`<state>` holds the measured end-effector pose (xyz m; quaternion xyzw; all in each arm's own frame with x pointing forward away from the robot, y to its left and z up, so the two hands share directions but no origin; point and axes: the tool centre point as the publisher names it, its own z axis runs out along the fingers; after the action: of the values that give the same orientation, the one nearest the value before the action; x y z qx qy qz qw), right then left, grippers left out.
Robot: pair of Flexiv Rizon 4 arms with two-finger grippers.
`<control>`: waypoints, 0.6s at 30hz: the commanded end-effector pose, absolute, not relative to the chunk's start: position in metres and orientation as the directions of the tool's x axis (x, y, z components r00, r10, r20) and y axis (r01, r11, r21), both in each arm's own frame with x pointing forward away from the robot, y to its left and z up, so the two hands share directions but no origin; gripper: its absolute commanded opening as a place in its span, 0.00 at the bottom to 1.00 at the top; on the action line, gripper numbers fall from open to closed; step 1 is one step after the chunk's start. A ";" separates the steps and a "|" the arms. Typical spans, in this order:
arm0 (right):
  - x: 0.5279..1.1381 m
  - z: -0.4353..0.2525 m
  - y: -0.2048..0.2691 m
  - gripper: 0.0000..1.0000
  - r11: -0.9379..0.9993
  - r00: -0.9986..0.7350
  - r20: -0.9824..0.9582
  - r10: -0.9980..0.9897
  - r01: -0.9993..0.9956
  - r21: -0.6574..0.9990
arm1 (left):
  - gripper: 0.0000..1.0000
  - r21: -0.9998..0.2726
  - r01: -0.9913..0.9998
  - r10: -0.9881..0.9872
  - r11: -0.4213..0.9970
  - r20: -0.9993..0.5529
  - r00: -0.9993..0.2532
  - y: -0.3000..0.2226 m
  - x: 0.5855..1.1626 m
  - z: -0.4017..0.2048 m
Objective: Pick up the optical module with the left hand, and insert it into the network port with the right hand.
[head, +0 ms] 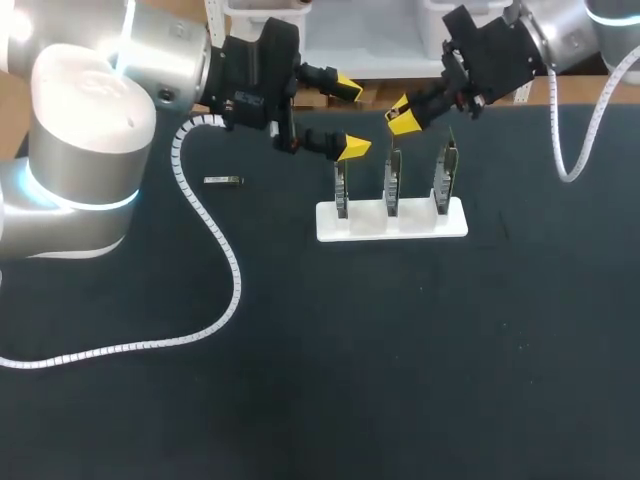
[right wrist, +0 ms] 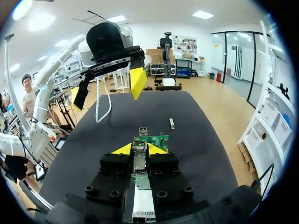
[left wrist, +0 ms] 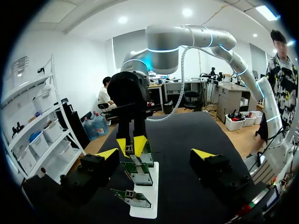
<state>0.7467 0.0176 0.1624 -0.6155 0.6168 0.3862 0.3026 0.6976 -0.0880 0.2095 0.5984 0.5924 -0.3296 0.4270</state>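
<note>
Since the module [head: 223, 181] lay flat on the table [head: 400, 380], well apart from the left gripper [head: 353, 118], spread and empty, a careless pinch could skid it away. The right gripper [head: 403, 115], fingers closed on something, hung over the boards [head: 392, 180] in their stand [head: 390, 228], crowding the left; a cable [head: 215, 240] trailed near the module

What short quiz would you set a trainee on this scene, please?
1. True or false: the optical module is already plugged into a circuit board.
2. How many circuit boards stand in the white holder? A two, B three, C four.
3. Fill in: the left gripper has its jaws ___.
Key: 1 false, it lies on the table; 2 B; 3 open.
</note>
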 end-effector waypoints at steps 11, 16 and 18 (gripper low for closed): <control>0.743 0.158 0.012 0.00 -0.001 -0.091 -0.864 -0.495 -0.994 0.106 | 1.00 0.120 0.990 0.432 0.070 -0.898 0.078 -0.089 0.697 0.210; 0.743 0.157 0.013 0.00 0.006 -0.092 -0.864 -0.494 -0.995 0.102 | 1.00 0.120 0.990 0.432 0.070 -0.898 0.078 -0.089 0.697 0.210; 0.743 0.157 0.013 0.00 0.006 -0.090 -0.865 -0.494 -0.995 0.100 | 1.00 0.120 0.990 0.432 0.070 -0.898 0.078 -0.089 0.697 0.210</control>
<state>0.7474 0.0137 0.1567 -0.5921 0.6288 0.3878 0.3221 0.6976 -0.0880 0.2095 0.5984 0.5924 -0.3296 0.4270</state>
